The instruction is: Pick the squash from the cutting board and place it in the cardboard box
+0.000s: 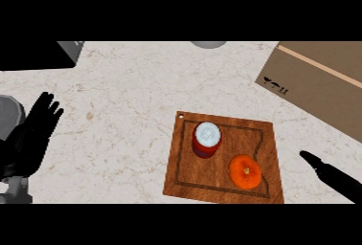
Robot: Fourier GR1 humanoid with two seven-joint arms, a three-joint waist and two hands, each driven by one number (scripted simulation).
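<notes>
The squash (244, 172) lies on the cutting board (226, 127), cardboard box (318, 91) nearby.

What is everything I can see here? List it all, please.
Counter: one, pale marble, under everything.
Board: one, brown, lower centre-right.
Squash: one, orange, board's near right.
Can: one, red, white top, board's left.
Box: one, brown cardboard, upper right.
Grey thing: one, top edge, cut off.
Black thing: one, upper left corner.
Left hand: one, black, left edge, open, resting.
Right hand: one, black, lower right, beside board.
</notes>
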